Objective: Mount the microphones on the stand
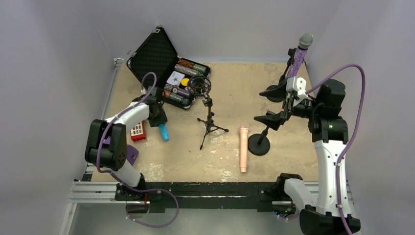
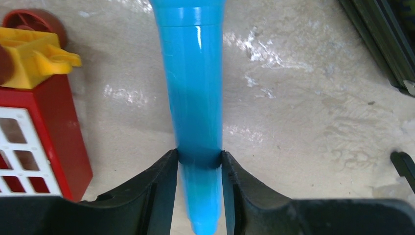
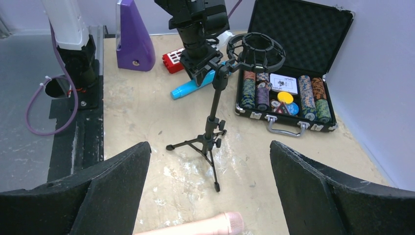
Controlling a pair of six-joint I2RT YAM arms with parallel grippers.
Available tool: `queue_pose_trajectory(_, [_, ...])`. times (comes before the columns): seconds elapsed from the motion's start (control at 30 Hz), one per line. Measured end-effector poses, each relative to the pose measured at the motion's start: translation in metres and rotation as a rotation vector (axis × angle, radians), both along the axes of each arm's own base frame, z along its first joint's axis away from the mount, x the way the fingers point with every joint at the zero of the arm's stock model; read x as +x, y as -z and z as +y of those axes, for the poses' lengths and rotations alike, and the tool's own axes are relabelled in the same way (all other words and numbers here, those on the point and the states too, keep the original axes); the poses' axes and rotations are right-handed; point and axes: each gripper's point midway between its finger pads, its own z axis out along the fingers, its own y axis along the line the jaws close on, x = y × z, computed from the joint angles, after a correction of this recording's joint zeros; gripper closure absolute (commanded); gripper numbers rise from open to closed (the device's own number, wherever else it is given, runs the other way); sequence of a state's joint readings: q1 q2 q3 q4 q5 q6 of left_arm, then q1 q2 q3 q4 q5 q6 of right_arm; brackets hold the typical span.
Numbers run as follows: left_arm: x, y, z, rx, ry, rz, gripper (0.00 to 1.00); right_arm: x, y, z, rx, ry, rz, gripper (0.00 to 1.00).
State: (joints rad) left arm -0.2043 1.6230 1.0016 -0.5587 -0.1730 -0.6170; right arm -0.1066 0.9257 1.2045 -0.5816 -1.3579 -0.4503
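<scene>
The left gripper [image 2: 198, 157] pinches the blue microphone [image 2: 193, 73] near its thin tail. The right gripper [image 3: 209, 146] gapes wide, with the pink microphone [image 3: 215, 224] lying beneath it, apart

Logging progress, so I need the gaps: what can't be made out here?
Purple microphone: lower end, top view, covered by the right arm.
Blue microphone: far end cut off by the left wrist view's top edge.
Pink microphone: right wrist view shows only part of it, at the bottom edge.

Purple mic [image 1: 296, 61] upright, pink [image 1: 243, 148] flat, blue [image 2: 195, 93] gripped
</scene>
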Motion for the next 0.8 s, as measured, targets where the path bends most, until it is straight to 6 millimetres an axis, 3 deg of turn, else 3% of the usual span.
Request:
queue_pose_trajectory(0.17, [-0.014,0.001,-0.019,-0.050,0.051,0.015,0.58,-0.001,-0.001,0.000,-0.001,0.000,-0.006,0.05])
queue_pose_trajectory(0.47, [-0.060,0.006,-0.074,-0.101,0.185,0.027,0.57,-0.003,-0.001,0.000,-0.003,0.000,-0.012,0.05])
queue_pose_trajectory(0.57, [-0.067,0.008,-0.077,-0.103,0.182,0.011,0.49,-0.003,-0.001,0.000,-0.004,-0.001,-0.012,0.05])
queue_pose_trajectory(0.67, [-0.086,0.022,-0.071,-0.079,0.178,0.066,0.41,-0.004,0.000,0.000,-0.004,-0.001,-0.011,0.05])
queue_pose_trajectory(0.8, [-0.084,0.022,-0.072,-0.075,0.175,0.079,0.41,-0.004,0.000,0.000,-0.004,-0.002,-0.009,0.05])
